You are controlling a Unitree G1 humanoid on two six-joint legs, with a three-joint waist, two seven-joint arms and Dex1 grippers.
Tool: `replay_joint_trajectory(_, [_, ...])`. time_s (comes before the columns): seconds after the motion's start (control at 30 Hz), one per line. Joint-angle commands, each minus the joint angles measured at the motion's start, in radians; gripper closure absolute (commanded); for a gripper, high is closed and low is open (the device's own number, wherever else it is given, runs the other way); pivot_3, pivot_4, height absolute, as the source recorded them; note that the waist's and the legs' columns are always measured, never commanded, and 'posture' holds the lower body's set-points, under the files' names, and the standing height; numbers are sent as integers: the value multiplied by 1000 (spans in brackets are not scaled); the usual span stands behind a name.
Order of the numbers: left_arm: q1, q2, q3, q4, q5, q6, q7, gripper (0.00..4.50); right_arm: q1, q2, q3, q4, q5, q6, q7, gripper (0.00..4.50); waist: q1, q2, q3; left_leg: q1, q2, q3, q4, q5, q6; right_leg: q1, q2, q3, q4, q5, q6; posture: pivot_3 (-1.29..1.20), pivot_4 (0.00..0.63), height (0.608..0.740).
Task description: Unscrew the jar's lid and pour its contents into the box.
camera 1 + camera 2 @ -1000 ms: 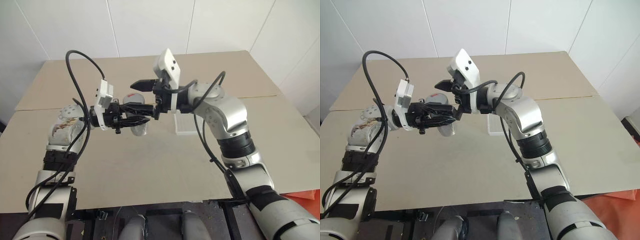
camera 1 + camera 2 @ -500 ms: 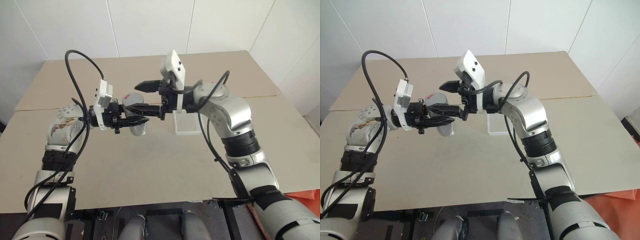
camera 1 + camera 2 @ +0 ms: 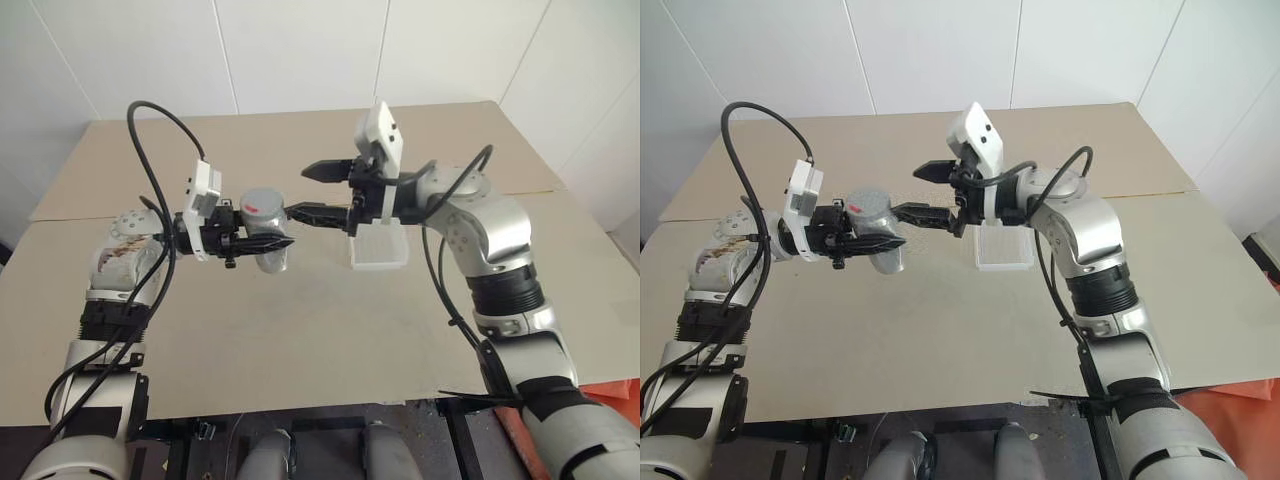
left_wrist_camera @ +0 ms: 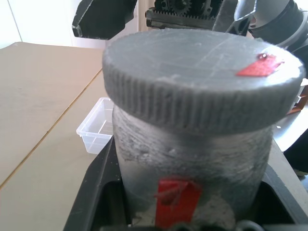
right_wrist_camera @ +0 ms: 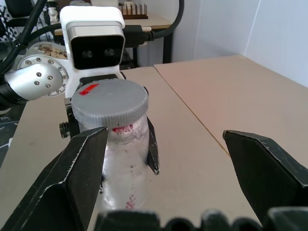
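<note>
Retreating right fingers (image 3: 312,192) off lid (image 3: 262,203)

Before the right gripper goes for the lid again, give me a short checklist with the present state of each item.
1. Jar clamped in left gripper: ok.
2. Lid off the jar: not ok, it sits on the jar.
3. Right gripper open: ok.
4. Right gripper around the lid: not ok, it stands apart from it.
5. Box on the table, open side up: ok.
6. Contents inside the jar: cannot tell.
</note>
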State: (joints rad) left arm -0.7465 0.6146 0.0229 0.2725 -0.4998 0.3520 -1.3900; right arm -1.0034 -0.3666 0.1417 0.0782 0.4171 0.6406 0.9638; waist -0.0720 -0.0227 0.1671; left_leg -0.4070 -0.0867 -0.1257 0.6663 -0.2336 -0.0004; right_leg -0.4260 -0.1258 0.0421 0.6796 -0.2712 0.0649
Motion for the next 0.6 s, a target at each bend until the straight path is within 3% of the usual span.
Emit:
replay_joint_trajectory(0.03, [-12, 7, 18, -27, -13, -10, -9, 2565, 2, -12, -34, -62, 42, -14, 35, 57, 0, 0, 0, 0, 0, 0, 0, 0, 0, 0, 0, 0, 0, 0, 0, 0, 150, 740])
replay_joint_trajectory(0.23, [-14, 5, 18, -19, -8, -15, -7, 2565, 16, -16, -35, -127, 92, 15, 61, 57, 1, 0, 0, 0, 0, 0, 0, 0, 0, 0, 0, 0, 0, 0, 0, 0, 150, 740])
replay_joint_trajectory(0.6, [-19, -3, 14, -19, -5, -16, -4, 2565, -38, 69, 25, -133, 48, 69, -66, 57, 2, 0, 0, 0, 0, 0, 0, 0, 0, 0, 0, 0, 0, 0, 0, 0, 150, 740])
